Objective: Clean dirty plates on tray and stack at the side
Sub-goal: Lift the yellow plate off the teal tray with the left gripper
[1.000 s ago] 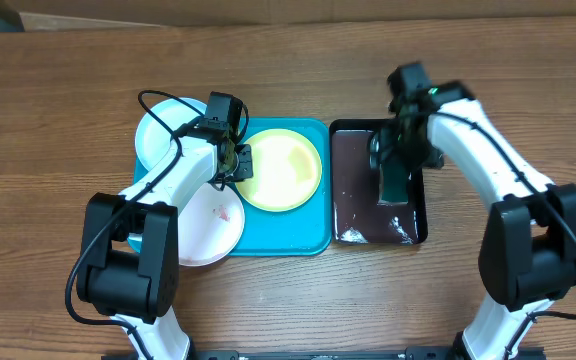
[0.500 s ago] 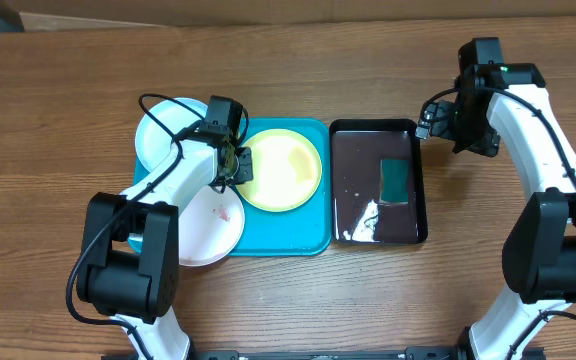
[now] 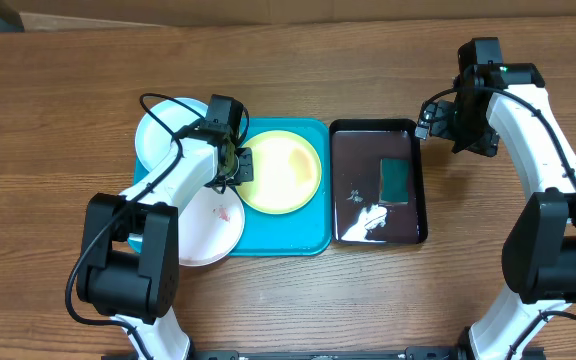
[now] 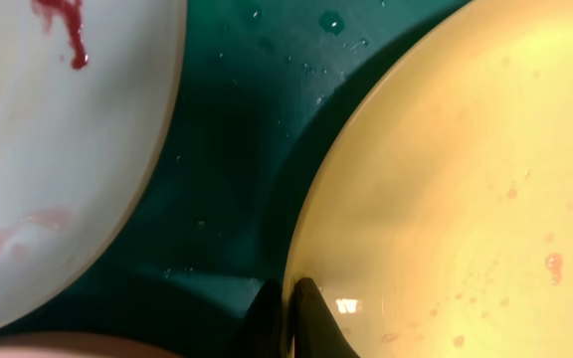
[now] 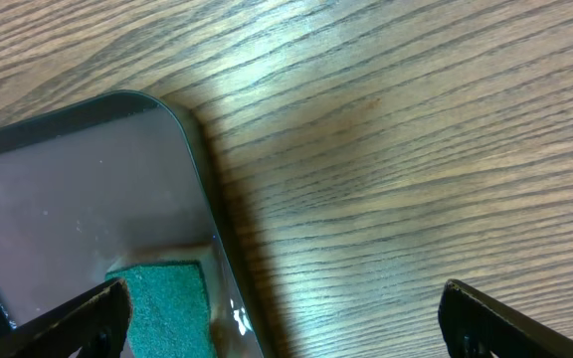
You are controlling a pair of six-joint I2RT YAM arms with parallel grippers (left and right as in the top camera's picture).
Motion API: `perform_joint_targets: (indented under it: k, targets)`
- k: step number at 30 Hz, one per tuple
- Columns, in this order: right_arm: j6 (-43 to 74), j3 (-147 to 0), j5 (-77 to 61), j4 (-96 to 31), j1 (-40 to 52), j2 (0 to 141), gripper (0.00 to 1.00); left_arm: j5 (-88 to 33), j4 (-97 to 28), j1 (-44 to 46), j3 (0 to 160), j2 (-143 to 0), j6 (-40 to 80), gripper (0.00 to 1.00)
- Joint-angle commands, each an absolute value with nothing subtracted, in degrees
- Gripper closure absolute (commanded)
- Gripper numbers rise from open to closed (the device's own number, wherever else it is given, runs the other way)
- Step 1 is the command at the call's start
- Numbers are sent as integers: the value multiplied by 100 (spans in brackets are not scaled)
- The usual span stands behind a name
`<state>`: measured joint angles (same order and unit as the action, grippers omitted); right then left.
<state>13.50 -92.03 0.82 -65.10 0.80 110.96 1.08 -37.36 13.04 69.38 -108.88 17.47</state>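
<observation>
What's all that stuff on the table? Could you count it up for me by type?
Plates: 3 – light-blue-rimmed plate, yellow-green plate, white plate
Trays: 2 – turquoise tray, black tray
Sponges: 1 – green sponge
Total: 6

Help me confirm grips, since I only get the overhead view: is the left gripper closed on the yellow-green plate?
Observer: Yes. The left wrist view shows the left gripper pinched on the yellow-green plate at its rim.
Operator: Is that plate clean?
Observer: No, faint reddish specks dot it.
Operator: And the right gripper?
Observer: The right gripper is open and empty, over the table.
</observation>
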Motion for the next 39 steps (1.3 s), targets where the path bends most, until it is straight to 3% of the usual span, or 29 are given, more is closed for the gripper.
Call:
perform_joint_targets:
  k: [1, 21, 39]
  targets:
    - [1387, -9286, 80, -6475, 89, 11028, 0, 213, -3959, 1308, 7238, -10731, 1671, 96]
    - [1387, -9286, 80, -6475, 89, 11028, 0, 941, -4696, 1629, 8805, -9708, 1496, 96]
    - [1387, -9286, 80, -6475, 89, 11028, 0, 4703, -4473, 4442, 8842, -9657, 1369, 96]
